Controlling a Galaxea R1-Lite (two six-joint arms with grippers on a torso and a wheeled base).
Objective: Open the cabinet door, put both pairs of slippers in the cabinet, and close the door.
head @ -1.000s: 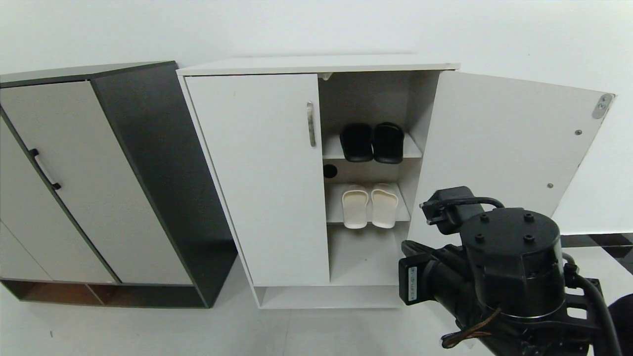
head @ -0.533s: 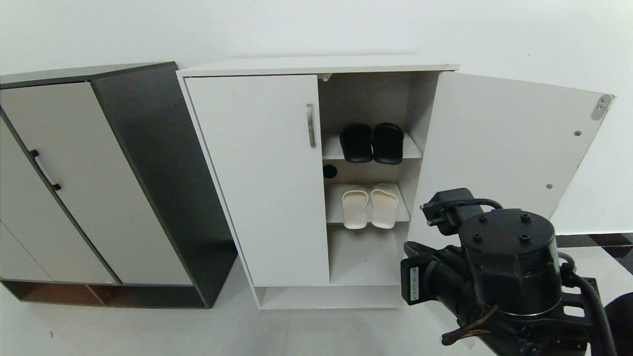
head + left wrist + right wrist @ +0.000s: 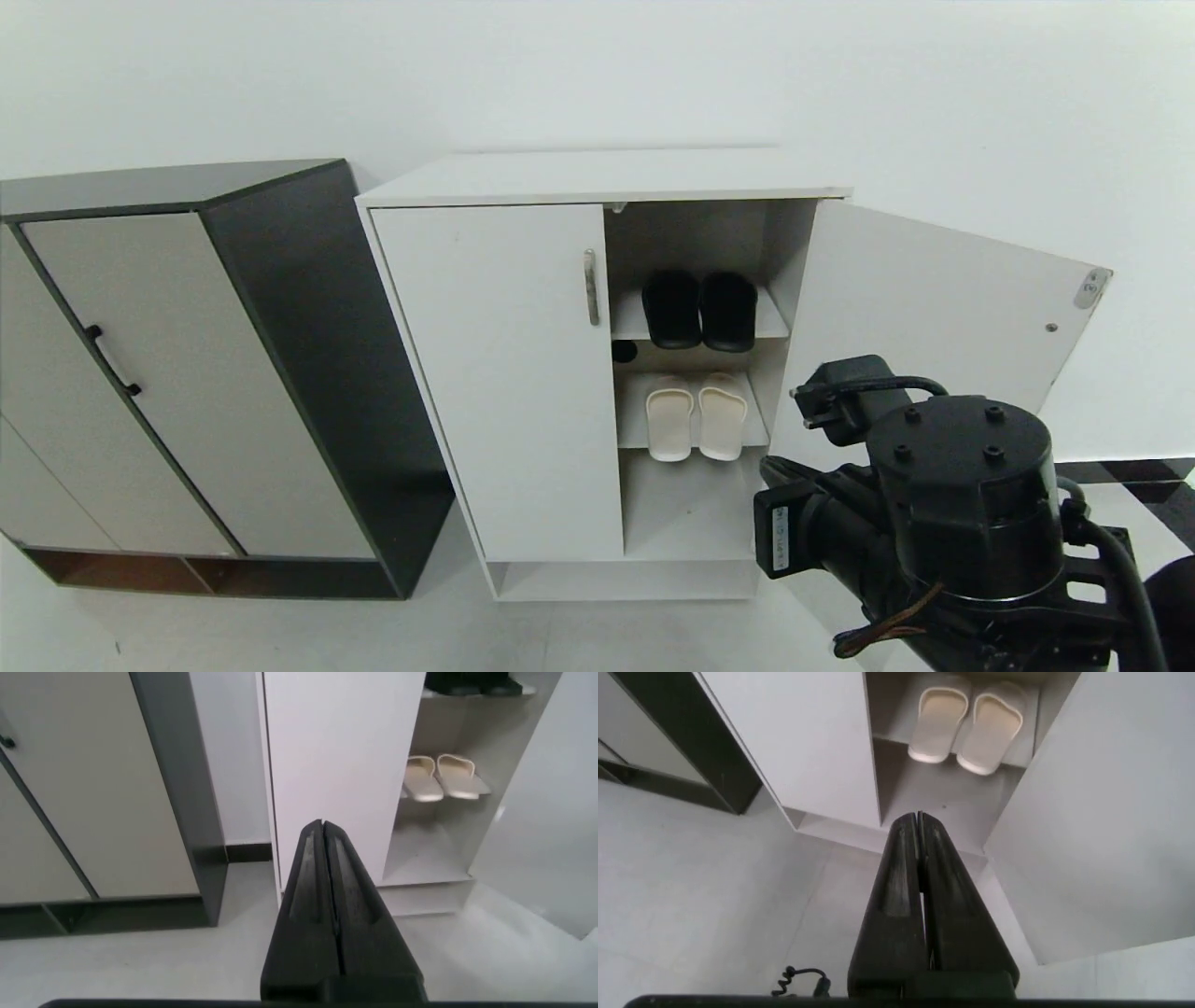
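A dark grey cabinet point(image 3: 299, 373) with a pale, shut door stands at the left on the light floor point(image 3: 280, 635), just beside a white cabinet point(image 3: 597, 177) that backs onto a white wall. The white cabinet's left door point(image 3: 495, 373) is shut, with a slim metal handle point(image 3: 590, 287) near its right edge. The left gripper point(image 3: 323, 826) hangs above the floor facing the lower part of this shut door, its fingers point(image 3: 306, 887) pressed flat together. To the right of the handle the compartment is open. A pair of black slippers point(image 3: 698, 310) sits side by side on the upper shelf point(image 3: 770, 327), and a pair of cream slippers point(image 3: 695, 417) sits side by side on the shelf below point(image 3: 758, 434). The right door point(image 3: 934, 317) is swung wide open to the right. The black right arm point(image 3: 952, 504) is low in front of that open door. The right gripper point(image 3: 919, 817) hangs above the floor before the open compartment, between the shut door and the open one, pointing toward the cream slippers, its fingers point(image 3: 901, 877) also pressed together.
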